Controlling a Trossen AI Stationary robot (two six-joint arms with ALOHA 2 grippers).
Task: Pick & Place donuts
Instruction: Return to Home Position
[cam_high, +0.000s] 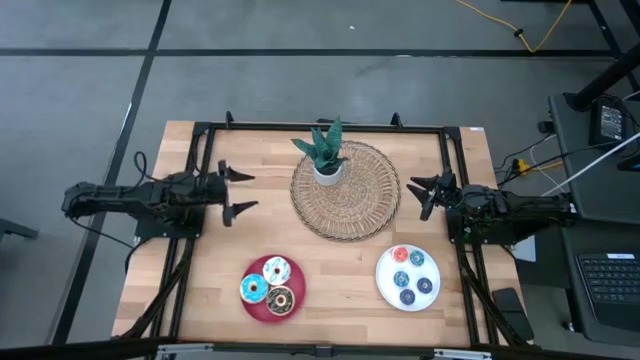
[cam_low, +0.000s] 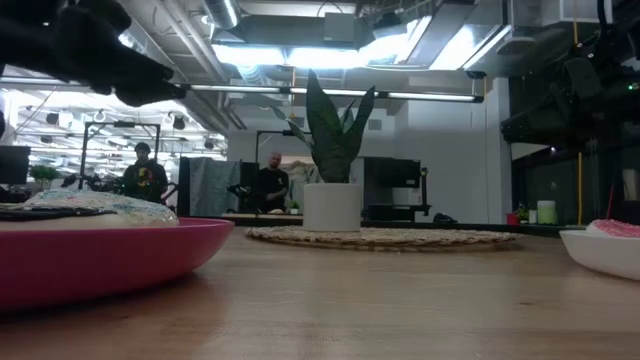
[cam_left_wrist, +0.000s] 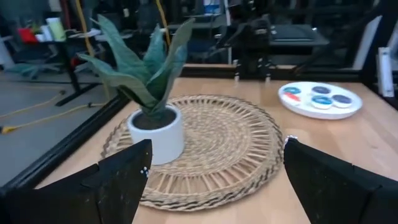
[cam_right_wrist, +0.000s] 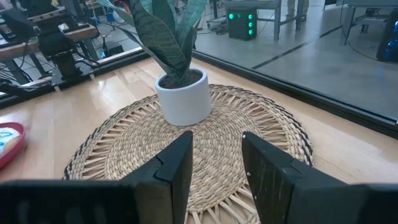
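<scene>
- Left tool (cam_high: 238, 192): fingers spread wide, over the table's (cam_high: 330, 270) left side.
- Right tool (cam_high: 423, 195): fingers apart, over right side.
- Three donuts (cam_high: 254, 290) lie on dark pink plate (cam_high: 257, 311).

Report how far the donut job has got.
Done: the light-blue donut, white donut and chocolate donut lie on the red plate; the small donuts sit on the white plate. In hand: nothing; the left end effector and right end effector hang open and empty, either side of the woven mat. Left: seemingly no donut to move.
</scene>
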